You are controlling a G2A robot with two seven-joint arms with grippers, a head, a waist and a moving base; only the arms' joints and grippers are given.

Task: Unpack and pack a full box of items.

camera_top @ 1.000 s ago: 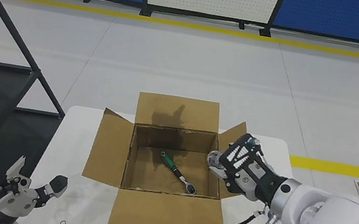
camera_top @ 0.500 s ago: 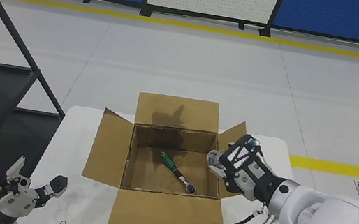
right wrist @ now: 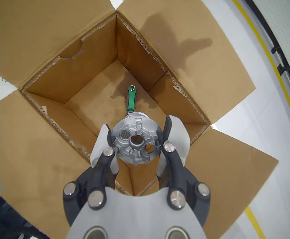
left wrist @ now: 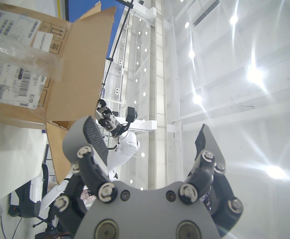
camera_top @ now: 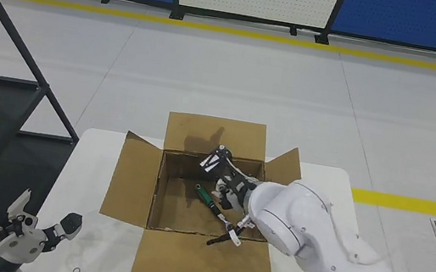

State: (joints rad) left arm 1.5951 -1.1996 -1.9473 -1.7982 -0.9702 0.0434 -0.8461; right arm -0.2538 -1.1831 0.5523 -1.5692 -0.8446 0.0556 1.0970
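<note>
White bench point(camera_top: 87, 201) carries an open brown cardboard box point(camera_top: 182, 255). My right end effector point(right wrist: 137, 124) hangs over its inside, clamped across a grey cast-metal hub with bored holes point(right wrist: 145, 130); I judge it heavy, rigid, slick, best held by the rim. A green-handled ratchet wrench point(right wrist: 131, 99) lies on the box floor. My left end effector point(left wrist: 147, 126) gapes wide.

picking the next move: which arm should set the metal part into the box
Right. The right gripper holds the metal part over the open box; the left gripper sits open, away from the box.
</note>
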